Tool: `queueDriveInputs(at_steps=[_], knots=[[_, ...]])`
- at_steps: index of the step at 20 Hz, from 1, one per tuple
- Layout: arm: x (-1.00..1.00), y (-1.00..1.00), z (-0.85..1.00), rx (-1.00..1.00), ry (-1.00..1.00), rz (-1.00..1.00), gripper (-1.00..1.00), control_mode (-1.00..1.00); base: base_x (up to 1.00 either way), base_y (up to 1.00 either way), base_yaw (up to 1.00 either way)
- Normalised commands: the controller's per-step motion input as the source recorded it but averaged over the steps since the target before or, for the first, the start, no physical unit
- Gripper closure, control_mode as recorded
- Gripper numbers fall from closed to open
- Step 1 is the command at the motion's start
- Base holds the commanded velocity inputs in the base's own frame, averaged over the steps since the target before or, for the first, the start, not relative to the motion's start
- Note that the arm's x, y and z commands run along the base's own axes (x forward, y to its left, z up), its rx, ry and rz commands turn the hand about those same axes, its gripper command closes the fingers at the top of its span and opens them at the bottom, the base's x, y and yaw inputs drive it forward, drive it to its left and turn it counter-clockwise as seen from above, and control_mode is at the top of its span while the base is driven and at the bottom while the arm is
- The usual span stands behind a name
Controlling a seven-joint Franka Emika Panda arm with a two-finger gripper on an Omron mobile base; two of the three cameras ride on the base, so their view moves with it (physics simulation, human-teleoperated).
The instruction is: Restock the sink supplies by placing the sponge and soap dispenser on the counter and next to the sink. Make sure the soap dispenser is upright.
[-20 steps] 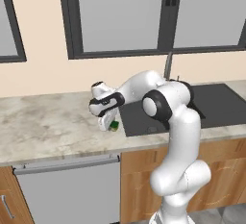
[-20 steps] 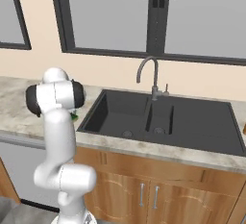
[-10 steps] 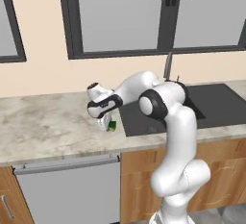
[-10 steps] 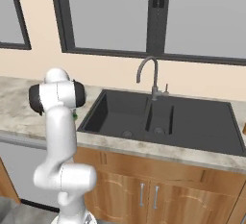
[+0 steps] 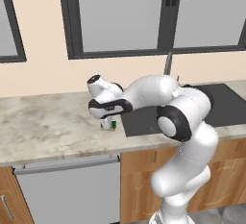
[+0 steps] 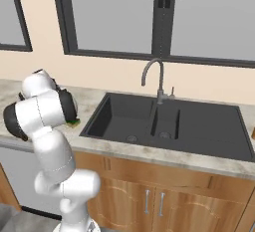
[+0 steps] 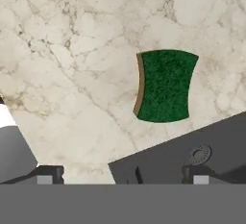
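Hand view: sponge [image 7: 164, 85] lies free beside sink [image 7: 192, 155], gripper [image 7: 120, 175] (fingers spread) has lifted clear

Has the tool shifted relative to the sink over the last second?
No. In the left base view the tool has stayed in the same spot beside the sink.

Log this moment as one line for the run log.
sponge: flat on counter beside sink | gripper: above sponge, open, empty
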Motion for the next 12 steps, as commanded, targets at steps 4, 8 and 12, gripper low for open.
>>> queueDriveInputs(at_steps=[4, 8, 12], knots=[[-1.00, -0.15, 0.80, 0.07, -0.16, 0.00, -1.00, -1.00, 0.00, 0.00, 0.00], [-0.96, -0.25, 0.81, 0.08, -0.11, 0.00, -1.00, -1.00, 0.00, 0.00, 0.00], [-0.70, -0.41, 0.82, 0.07, -0.13, 0.00, -1.00, -1.00, 0.00, 0.00, 0.00]])
